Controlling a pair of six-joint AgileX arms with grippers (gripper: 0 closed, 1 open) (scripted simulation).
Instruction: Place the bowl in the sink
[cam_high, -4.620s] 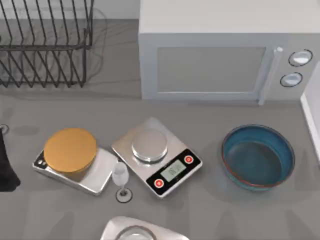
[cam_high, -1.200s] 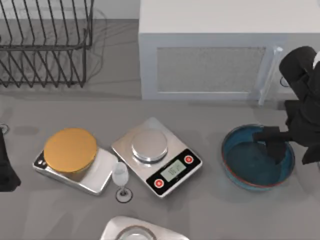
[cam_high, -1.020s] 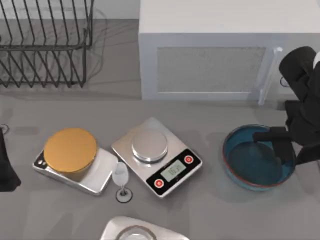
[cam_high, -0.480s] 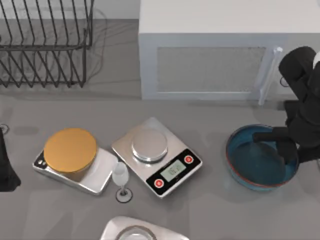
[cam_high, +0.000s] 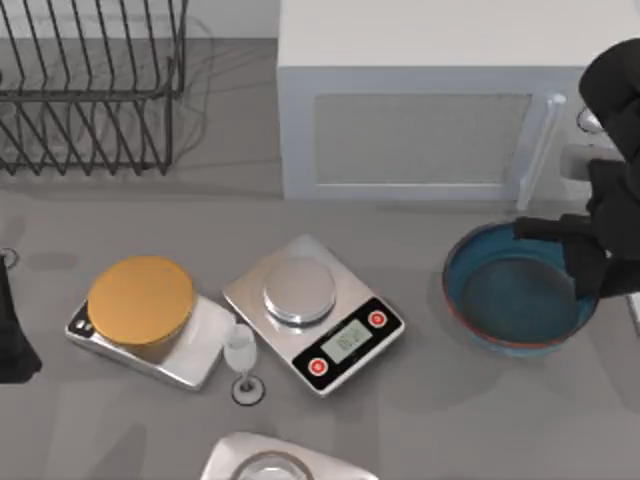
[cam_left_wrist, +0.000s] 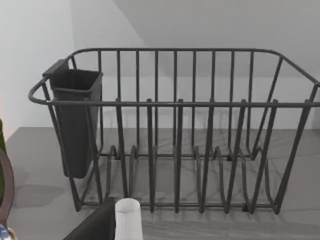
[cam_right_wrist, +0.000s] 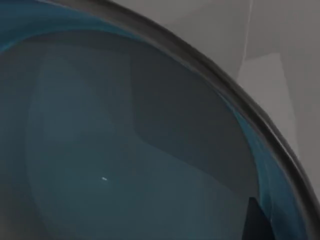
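So I'm dealing with the wide round blue glazed bowl with the thin reddish-brown rim (cam_high: 517, 290), which is sitting at the right side of the top view, just below the front of the big white microwave (cam_high: 420, 100). I'm guessing it's ceramic: stiff, fairly heavy for its size, slick from the glaze, and the kind of thing that chips if it gets bumped or dropped. The rim is really the only sensible place to grab, one finger inside the wall and one outside, since the body is way too wide for me. My right gripper (cam_high: 585, 262) is sitting right at the bowl's right edge, with a dark finger reaching in over the upper right part of the rim. I'm judging my jaws are pinching the rim there, held narrow on the bowl wall. In my right wrist view I'm looking straight down into the blue inside of the bowl, with the rim curving across beside me. My left arm (cam_high: 12, 335) is parked at the far left edge of the top view.
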